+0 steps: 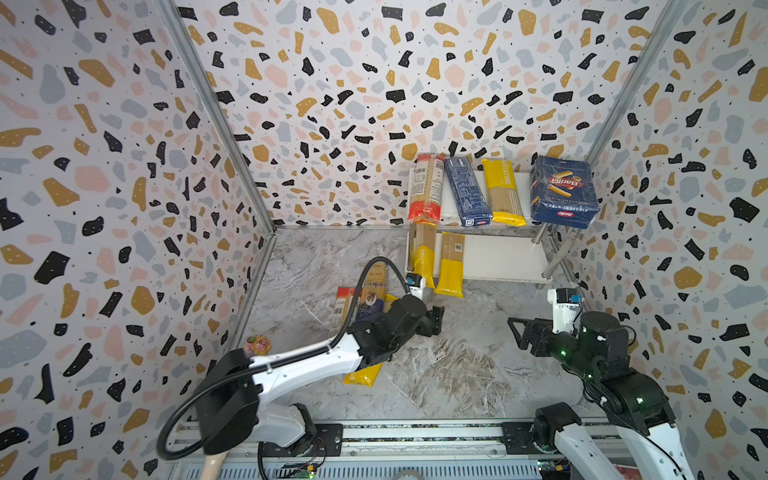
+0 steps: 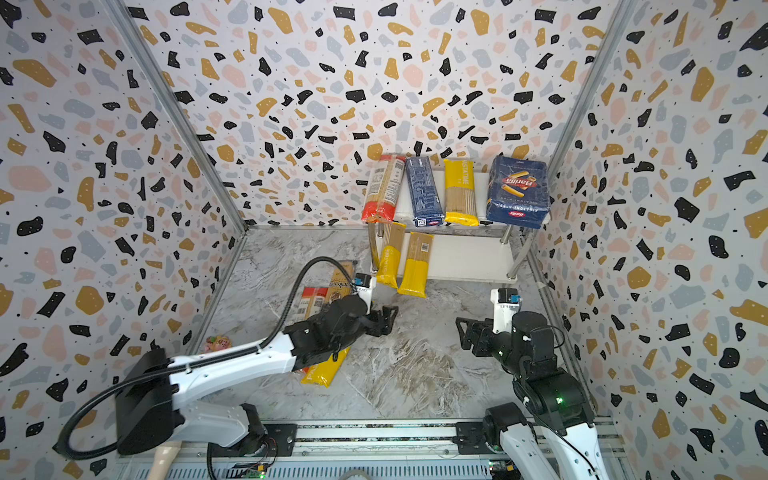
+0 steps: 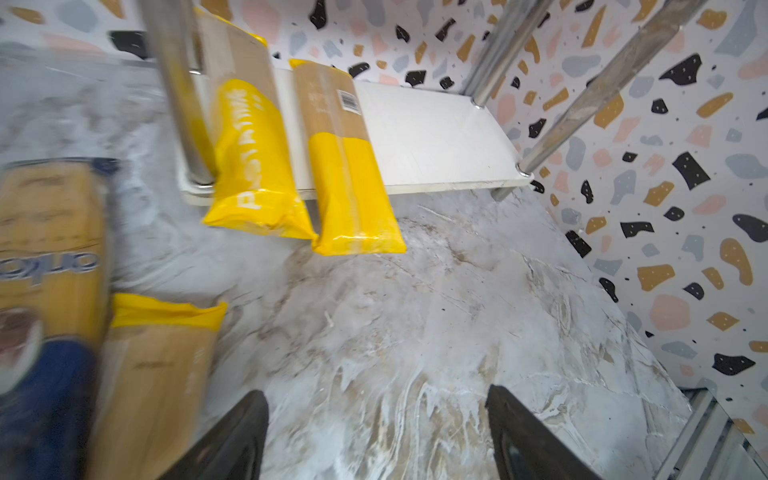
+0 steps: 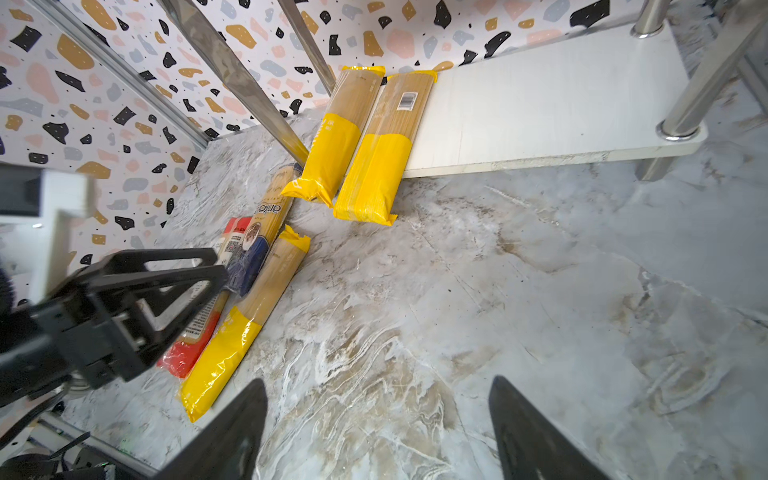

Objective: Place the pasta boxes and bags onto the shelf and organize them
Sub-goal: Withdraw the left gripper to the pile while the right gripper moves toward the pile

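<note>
The shelf (image 1: 498, 257) stands at the back right. Its top board carries a red-ended bag (image 1: 426, 189), the narrow blue box (image 1: 467, 193), a yellow bag (image 1: 503, 193) and the wide Barilla box (image 1: 563, 191). Two yellow bags (image 1: 423, 257) (image 1: 451, 266) lie on the lower board and overhang its front edge. On the floor, partly under my left arm, lie a red-ended bag (image 1: 345, 303), a dark-ended bag (image 1: 372, 291) and a yellow bag (image 1: 361, 374). My left gripper (image 1: 436, 320) (image 3: 376, 390) hovers open and empty just right of them. My right gripper (image 1: 515, 332) (image 4: 378, 380) is open and empty over bare floor.
A small colourful toy (image 1: 258, 345) sits by the left wall. The arms' metal rail (image 1: 415, 432) runs along the front edge. Patterned walls close in on three sides, and the shelf's chrome legs (image 1: 550, 270) stand near the right wall.
</note>
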Robot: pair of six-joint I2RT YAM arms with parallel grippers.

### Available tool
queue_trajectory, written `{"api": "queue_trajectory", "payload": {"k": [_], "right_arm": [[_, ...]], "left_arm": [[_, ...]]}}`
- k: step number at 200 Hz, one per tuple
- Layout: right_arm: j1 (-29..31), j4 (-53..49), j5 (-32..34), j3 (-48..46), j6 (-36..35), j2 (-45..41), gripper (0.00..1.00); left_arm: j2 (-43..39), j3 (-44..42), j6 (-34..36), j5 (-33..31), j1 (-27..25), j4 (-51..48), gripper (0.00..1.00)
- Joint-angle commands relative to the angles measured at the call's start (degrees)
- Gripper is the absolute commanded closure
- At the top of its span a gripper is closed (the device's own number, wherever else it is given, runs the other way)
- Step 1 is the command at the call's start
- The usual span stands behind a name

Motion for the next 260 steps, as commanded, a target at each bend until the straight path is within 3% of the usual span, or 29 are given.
{"api": "queue_trajectory", "payload": {"k": [1,22,46,89,104,124,138,151,197,260], "right_arm": [[0.2,3.2,-4.3,-2.4,2.2,1.9,0.16],[3.3,6.4,-5.3,-4.7,4.5,3.5,0.16],[13.1,9.7,1.5,-5.9,8.1,6.2,0.16],[33.6,17.2,14.5,-5.6,14.1,16.2,0.16],[37.7,19.6,16.1,-4.6,14.7,20.2,0.16],[41.3,21.5,17.2,-3.2,14.7,24.6,0.16],[42.3,22.1,17.5,-2.6,14.4,26.0,0.16],[42.4,22.4,17.8,-2.7,14.1,25.8,0.16],[41.0,19.1,19.7,-3.1,13.0,21.1,0.16],[32.4,17.9,13.5,-3.3,8.9,17.7,0.16]], "left_arm": [[-9.9,-6.6,-4.5,-7.5,0.0,-4.4,0.16],[-20.4,-12.1,-7.4,-11.4,0.0,-9.2,0.14],[-28.6,-16.2,-9.8,-14.6,0.1,-14.0,0.11],[-29.0,-19.9,-11.9,-13.7,1.8,-17.6,0.07],[-28.4,-21.5,-11.6,-10.7,5.6,-15.8,0.06],[-27.5,-24.1,-10.1,-0.8,16.2,-10.3,0.06],[-25.2,-24.7,-9.4,4.4,23.1,-6.5,0.06],[-21.1,-23.3,-8.0,5.2,25.2,-4.1,0.06],[-0.9,-11.2,-3.9,8.4,25.2,-0.3,0.08],[17.4,-0.7,-0.2,8.0,26.0,0.9,0.09]]}}
